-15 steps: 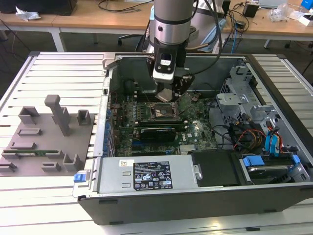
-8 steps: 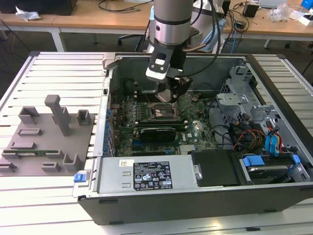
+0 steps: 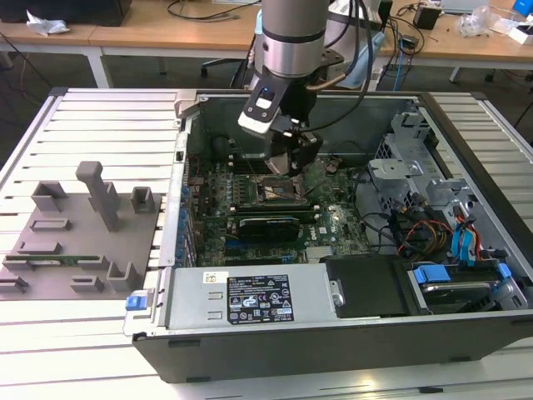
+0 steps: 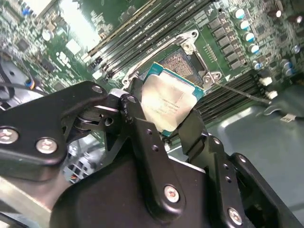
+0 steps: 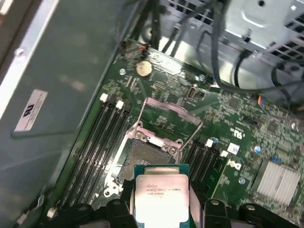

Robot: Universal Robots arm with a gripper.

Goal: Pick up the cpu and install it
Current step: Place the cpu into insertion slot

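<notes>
The cpu (image 4: pixel 166 105) (image 5: pixel 160 194) is a small square chip with a pale silvery top and a green edge. In both wrist views my gripper (image 4: pixel 164 121) (image 5: pixel 161 202) is shut on it, one black finger on each side. It hangs just above the open socket (image 5: pixel 145 154) (image 4: pixel 179 61) on the green motherboard, whose metal retention frame (image 5: pixel 168 111) is flipped up. In the exterior view my gripper (image 3: pixel 291 162) reaches down into the open computer case over the socket (image 3: pixel 279 193).
Memory slots (image 5: pixel 97 142) flank the socket. A black expansion card (image 3: pixel 266 225) lies in front of it. Drive cages and cables (image 3: pixel 433 208) fill the case at the exterior view's right. A grey fixture plate (image 3: pixel 79 237) holding a green memory stick (image 3: pixel 67 260) sits at the exterior view's left.
</notes>
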